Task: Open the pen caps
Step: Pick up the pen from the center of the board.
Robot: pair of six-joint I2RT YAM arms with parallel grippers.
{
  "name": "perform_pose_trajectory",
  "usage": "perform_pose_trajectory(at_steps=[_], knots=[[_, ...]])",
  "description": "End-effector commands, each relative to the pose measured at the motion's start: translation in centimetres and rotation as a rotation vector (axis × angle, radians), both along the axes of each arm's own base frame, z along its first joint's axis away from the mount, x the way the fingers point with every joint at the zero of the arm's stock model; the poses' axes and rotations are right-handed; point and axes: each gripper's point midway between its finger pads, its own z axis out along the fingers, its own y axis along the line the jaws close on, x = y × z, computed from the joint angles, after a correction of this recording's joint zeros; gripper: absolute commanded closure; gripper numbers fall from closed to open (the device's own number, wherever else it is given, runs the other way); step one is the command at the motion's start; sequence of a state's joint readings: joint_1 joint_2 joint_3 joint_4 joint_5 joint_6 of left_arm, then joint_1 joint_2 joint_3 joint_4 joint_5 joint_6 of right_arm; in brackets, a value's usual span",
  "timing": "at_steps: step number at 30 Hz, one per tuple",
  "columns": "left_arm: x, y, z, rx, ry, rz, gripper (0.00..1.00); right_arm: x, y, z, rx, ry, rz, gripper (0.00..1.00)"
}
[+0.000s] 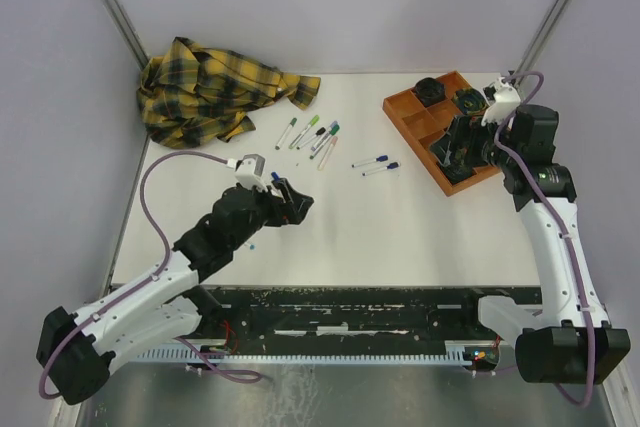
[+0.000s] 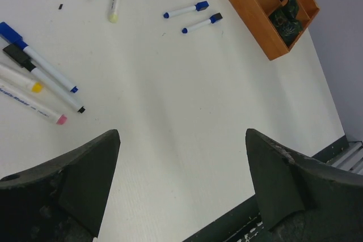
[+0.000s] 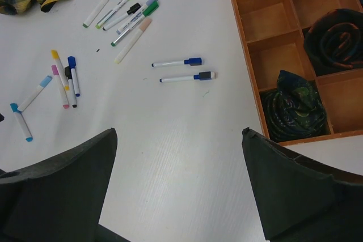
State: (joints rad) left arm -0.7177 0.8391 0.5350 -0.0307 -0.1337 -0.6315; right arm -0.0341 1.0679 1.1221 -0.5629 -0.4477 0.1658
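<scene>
Now your left pincer [image 2: 182, 140] and right pincer [image 3: 179, 137] are spread, empty; pinch the blue pen [image 2: 45, 66] at its barrel, then pull its blue cap [image 2: 9, 31] straight off.

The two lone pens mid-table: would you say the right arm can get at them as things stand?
Probably yes. The two pens lie on bare table with nothing on or against them, clear of the tray; the right gripper hovers open just short of them, and the way looks free.
</scene>
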Motion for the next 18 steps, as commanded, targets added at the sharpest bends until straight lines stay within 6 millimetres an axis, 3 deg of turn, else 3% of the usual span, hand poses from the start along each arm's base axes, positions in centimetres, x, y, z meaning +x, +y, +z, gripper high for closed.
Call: perform_pose_trajectory(at_steps=[1, 7, 12, 18], knots=[[0.2, 1.6, 0.6, -0.001, -0.002, 0.096, 0.03, 0.3, -0.3, 3.2, 0.005, -0.082, -0.036, 0.01], [0.1, 3.9, -0.8, 0.021, 0.063, 0.225, 0.03, -0.1, 0.8, 3.2, 0.027, -0.090, 0.029, 0.01], [0.1, 6.3, -2.3, 0.033, 0.117, 0.372, 0.03, -1.6, 3.4, 2.1, 0.034, -0.113, 0.258, 0.01], [-0.4, 11.1, -5.1, 0.110, 0.235, 0.686, 0.05, -2.9, 4.9, 1.0, 0.034, -0.134, 0.416, 0.01]])
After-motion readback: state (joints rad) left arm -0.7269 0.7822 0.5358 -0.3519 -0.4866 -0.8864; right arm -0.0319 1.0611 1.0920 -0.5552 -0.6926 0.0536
